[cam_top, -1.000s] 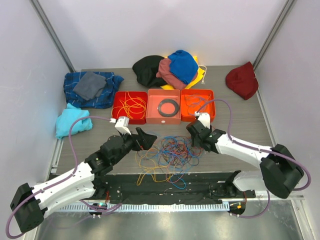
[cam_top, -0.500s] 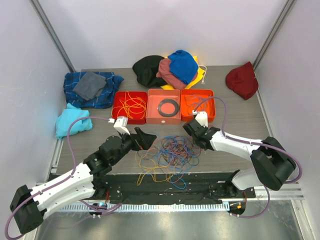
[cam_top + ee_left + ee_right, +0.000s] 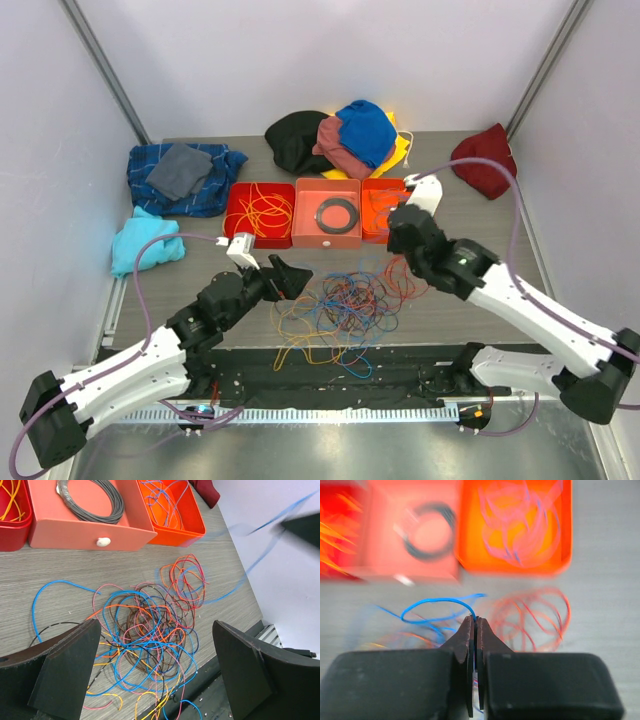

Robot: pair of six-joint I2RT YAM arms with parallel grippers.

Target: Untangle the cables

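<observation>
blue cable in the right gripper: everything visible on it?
The blue cable is a string-thin wire, plastic-coated by its look. The right gripper is shut on it, pinching it between its tips. From the pinch it arcs away in an open loop, then drops toward the tangle of cables. The left wrist view shows it as a blurred blue line rising from that tangle. Its ends cannot be made out.

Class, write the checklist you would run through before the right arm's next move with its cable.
1. Right jaws shut on the blue cable: ok.
2. Blue cable free of the tangle: cannot tell, motion blur.
3. Left jaws open over the tangle: ok.
4. Tangle wholly on the table: not ok, strands lie on the black strip.
5. Orange tray in view ahead of right jaws: ok.
</observation>
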